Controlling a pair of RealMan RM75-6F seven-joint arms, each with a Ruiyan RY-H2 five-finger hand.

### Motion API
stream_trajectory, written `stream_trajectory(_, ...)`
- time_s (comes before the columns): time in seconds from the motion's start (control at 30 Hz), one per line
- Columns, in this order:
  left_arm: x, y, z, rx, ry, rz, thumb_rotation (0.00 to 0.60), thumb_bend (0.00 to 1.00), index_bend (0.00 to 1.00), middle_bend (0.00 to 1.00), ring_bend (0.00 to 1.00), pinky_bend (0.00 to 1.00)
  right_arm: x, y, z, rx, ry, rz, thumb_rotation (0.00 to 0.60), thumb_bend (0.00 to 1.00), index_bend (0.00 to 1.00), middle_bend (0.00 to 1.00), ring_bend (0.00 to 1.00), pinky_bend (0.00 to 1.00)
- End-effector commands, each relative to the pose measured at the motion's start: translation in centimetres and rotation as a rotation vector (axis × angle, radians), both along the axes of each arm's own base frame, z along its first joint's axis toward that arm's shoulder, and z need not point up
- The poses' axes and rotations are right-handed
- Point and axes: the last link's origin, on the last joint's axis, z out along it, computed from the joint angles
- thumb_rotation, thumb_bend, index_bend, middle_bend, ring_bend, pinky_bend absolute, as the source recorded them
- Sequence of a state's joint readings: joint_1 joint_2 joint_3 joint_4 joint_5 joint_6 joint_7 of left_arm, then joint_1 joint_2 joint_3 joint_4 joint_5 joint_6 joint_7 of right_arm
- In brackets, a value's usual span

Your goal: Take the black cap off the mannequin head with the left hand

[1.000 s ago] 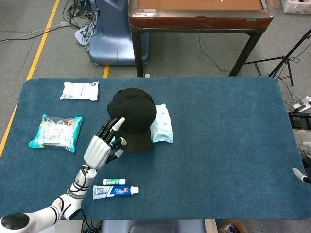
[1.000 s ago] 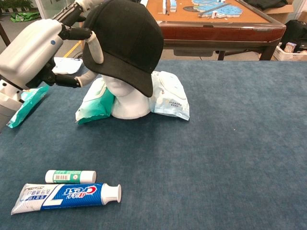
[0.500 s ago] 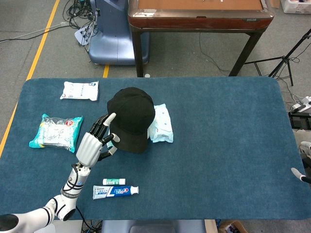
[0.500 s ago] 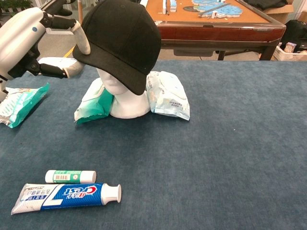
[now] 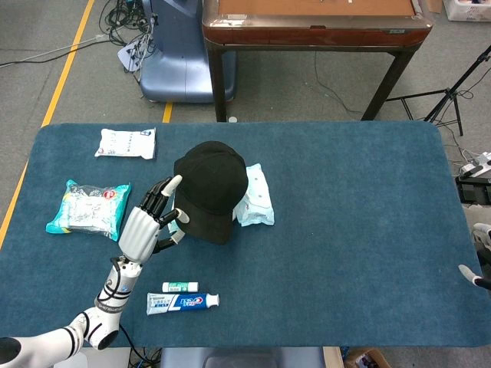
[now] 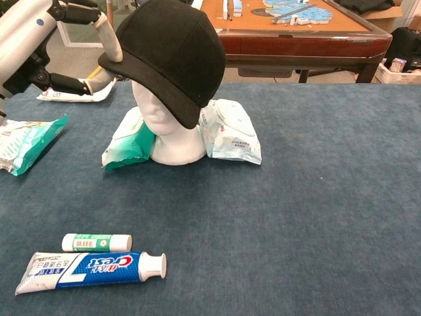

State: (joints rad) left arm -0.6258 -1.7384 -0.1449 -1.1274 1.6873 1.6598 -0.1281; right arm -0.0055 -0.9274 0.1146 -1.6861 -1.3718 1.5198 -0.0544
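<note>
The left hand [image 6: 39,46] is raised just beside the black fabric baseball cap [image 6: 168,56], which sits tilted on the white foam mannequin head [image 6: 172,135]. The fingers [image 6: 108,39] are spread, and one pale fingertip touches the side edge of the cap's brim; the thumb lies below that edge. Whether the brim is actually pinched cannot be determined from either view. This placement, with fingers above and thumb under the edge, judged from the task, suits lifting the cap by its brim. The cap's long axis runs from the rear edge to the brim, which points down and to the left, toward the front of the blue felt table [image 5: 353,230]. A white wipes packet [image 6: 233,135] lies beyond the mannequin head, on the side away from the hand. The right hand [image 5: 476,277] shows only as a sliver at the frame edge; its state cannot be determined.
</note>
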Motion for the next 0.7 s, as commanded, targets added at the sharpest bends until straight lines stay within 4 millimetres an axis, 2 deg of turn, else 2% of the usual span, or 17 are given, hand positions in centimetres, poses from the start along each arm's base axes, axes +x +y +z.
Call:
stream_trajectory(0.03,0.4,0.0,0.3,-0.001,0.0,-0.004,0.6,0.35,0.59,0.0,0.0,0.1,0.0,0.0,0.0,0.0,-0.001,0.0,0.6,0.0,0.29,0.32,0.19,0.38)
stream_trajectory(0.7,1.9,0.4,1.2,-0.099,-0.082,0.075,0.6,0.36,0.6,0.0,0.0,0.1,-0.1,-0.1,0.0,0.002,-0.001,-0.004,0.6,0.0,0.29,0.32,0.19,0.38)
